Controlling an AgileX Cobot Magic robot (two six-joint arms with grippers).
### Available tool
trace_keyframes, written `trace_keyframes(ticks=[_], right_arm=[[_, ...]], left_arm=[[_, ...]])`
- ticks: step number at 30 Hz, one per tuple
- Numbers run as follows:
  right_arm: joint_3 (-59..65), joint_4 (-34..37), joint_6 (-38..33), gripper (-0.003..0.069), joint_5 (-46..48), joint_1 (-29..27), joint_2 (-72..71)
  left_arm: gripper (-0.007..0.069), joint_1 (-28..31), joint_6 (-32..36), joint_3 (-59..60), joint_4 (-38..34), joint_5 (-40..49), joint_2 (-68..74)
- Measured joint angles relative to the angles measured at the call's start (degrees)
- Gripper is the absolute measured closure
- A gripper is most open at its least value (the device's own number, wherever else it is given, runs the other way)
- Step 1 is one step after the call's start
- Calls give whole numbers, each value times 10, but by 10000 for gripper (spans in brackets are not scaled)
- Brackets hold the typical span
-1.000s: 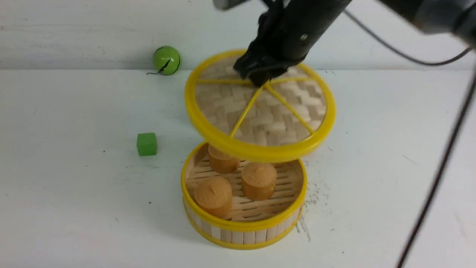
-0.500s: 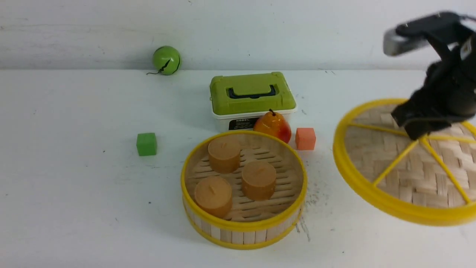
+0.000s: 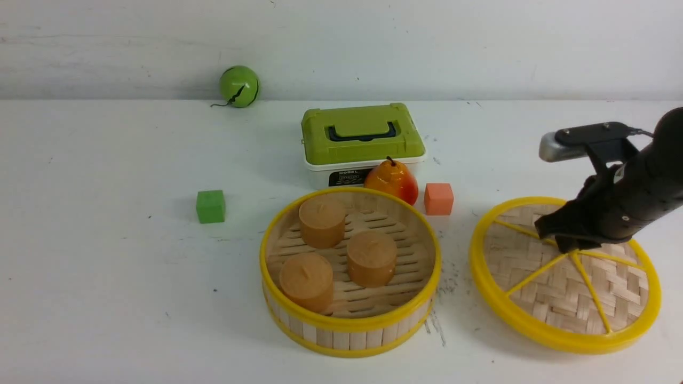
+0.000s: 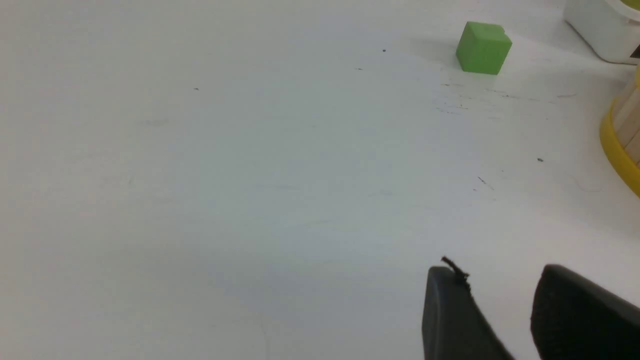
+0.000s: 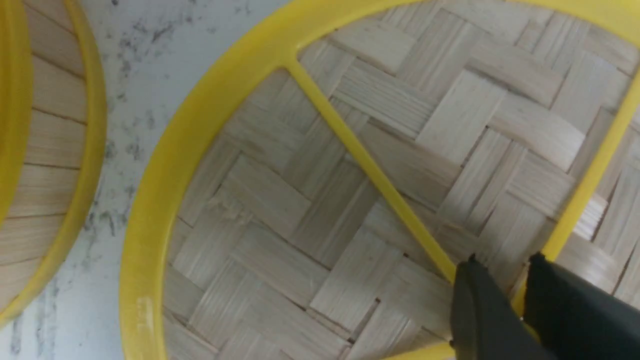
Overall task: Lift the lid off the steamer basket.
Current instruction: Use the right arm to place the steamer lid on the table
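At the near right of the tabletop [image 3: 133, 298], we have our right pincer [image 3: 568, 248] gripping the lid [image 3: 571, 320] by its centre, right of the open steamer basket [image 3: 349, 338], while our left pincer [image 4: 492, 300] is parted and empty.

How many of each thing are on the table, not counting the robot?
Basket: 1
Lid: 1
Brown buns in the basket: 3
Box: 1
Pear: 1
Green ball: 1
Blocks, one green, one pink: 2
Total: 10
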Motion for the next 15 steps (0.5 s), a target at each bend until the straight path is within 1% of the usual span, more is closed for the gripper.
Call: trace_keyframes(ticks=[4,8,9,10,12,15], right_arm=[[1,2,0,547,-9,0,31],[1,2,0,512,-11,0,39],[1,2,0,482,-12,0,40],[1,2,0,472,-11,0,39],[-8,9,0,406,9,0,27],[-19,19,0,358,33,0,-5]], left_arm=[[385,0,0,0,0,0,0],[385,0,0,0,0,0,0],[385,0,0,0,0,0,0],[385,0,0,0,0,0,0],[385,0,0,0,0,0,0],[385,0,0,0,0,0,0]])
